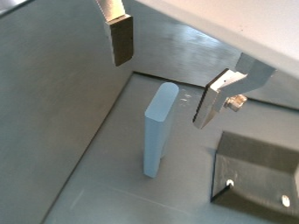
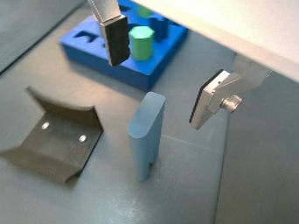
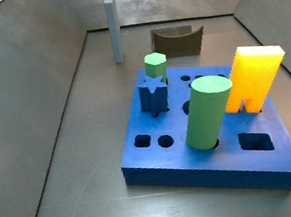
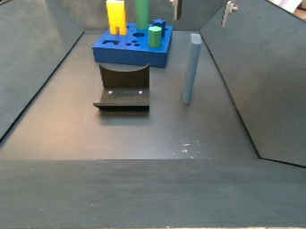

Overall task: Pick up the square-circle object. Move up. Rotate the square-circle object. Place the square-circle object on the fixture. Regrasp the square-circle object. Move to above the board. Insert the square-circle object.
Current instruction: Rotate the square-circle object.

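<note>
- A robotics test bench: bare grey floor (image 4: 72,116) walled by sloped grey panels (image 3: 31,85).
- At 12 o'clock in a side view, a blue board (image 4: 129,49) with shaped holes and upright coloured pegs.
- Dark fixture (image 4: 123,87) bolted down at centre.
- Gripper (image 2: 163,66) poised wide apart over a standing pale square-circle object (image 2: 145,144).

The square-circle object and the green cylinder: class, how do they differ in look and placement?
The square-circle object is slender, pale grey-blue and flat-sided; the green cylinder is thick, green and round. The square-circle object stands on the floor beside the board; the green cylinder stands in the board. The open gripper hangs above the square-circle object, not the cylinder. Both stand upright.
</note>
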### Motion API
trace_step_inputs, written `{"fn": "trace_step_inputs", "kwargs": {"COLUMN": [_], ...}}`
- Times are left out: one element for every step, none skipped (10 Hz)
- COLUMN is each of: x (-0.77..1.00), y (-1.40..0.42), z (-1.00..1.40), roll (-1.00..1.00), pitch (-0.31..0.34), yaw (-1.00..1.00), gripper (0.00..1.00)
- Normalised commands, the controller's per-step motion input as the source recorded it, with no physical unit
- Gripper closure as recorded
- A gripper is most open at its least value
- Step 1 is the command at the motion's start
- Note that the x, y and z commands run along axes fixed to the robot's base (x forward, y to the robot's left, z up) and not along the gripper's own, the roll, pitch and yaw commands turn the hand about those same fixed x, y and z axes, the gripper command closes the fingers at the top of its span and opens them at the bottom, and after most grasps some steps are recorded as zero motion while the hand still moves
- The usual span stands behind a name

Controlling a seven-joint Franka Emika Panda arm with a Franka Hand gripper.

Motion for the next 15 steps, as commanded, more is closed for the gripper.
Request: {"fn": "trace_step_inputs", "kwargs": {"x": [0.04,0.04,0.04,0.04,0.04,0.04,0.04,0.00,0.02,0.03,0.02,0.02,0.01,0.01,0.01], "y": [0.00,0.00,0.00,0.00,0.00,0.00,0.00,0.00,0.00,0.00,0.00,0.00,-0.01,-0.01,-0.01], "z": [-0.01,-0.01,-0.01,-0.01,-0.01,-0.01,-0.01,-1.00,-1.00,-1.00,-0.93,-0.82,-0.56,-0.46,-0.26], "roll": [-0.08,-0.09,-0.12,-0.13,-0.13,-0.13,-0.12,-0.12,-0.09,-0.09,-0.09,-0.09,-0.09,-0.09,-0.10], "pitch": [0.033,0.037,0.048,0.055,0.055,0.054,0.055,0.055,0.027,0.006,-0.020,-0.036,-0.054,-0.058,-0.061], "yaw": [1.00,1.00,1.00,0.92,0.60,0.46,0.22,0.15,0.08,0.07,0.06,0.05,0.05,0.05,0.05], "gripper": [0.00,0.00,0.00,0.00,0.00,0.00,0.00,0.00,0.00,0.00,0.00,0.00,0.00,0.00,0.00]}}
